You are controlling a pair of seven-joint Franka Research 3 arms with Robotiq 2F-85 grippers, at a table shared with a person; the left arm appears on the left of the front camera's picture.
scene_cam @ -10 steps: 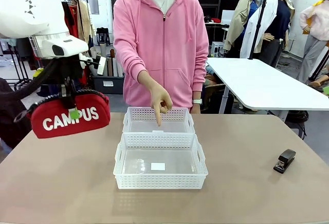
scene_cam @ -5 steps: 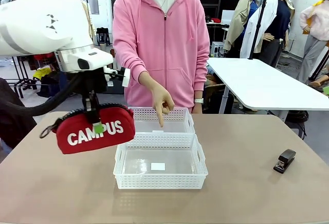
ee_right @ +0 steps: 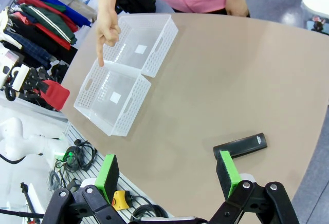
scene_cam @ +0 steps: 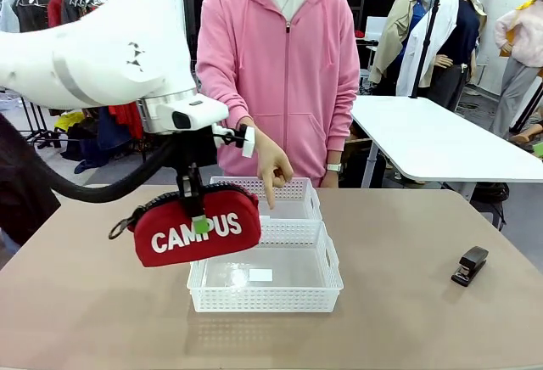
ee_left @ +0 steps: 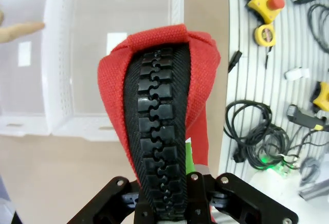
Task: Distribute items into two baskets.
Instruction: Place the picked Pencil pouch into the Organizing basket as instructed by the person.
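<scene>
From across the table, the left gripper (scene_cam: 195, 219) is clamped on the top of the red CAMPUS pouch (scene_cam: 170, 238), which hangs in the air in front of the left corner of the near basket (scene_cam: 265, 299). The far basket (scene_cam: 297, 189) sits touching it behind. The person's hand (scene_cam: 273, 169) points a finger down about where the two meet. The black stapler (scene_cam: 470, 265) lies well off to the right on the table (scene_cam: 407, 323).

The left wrist camera gives what that angle cannot: the jaws pinch the pouch along its black zipper (ee_left: 157, 131), and the basket floor lies below and slightly aside. Cables (ee_left: 252, 131) clutter a shelf past the table edge.

The right wrist camera looks down from high up: the right gripper (ee_right: 167, 174) stands wide with nothing between its pads, and the stapler lies just beyond them, far from both baskets.

A second ago the pouch hung well left of the baskets, out by the table's edge; it has travelled right to the near basket. The pointing hand and the stapler have stayed put.
</scene>
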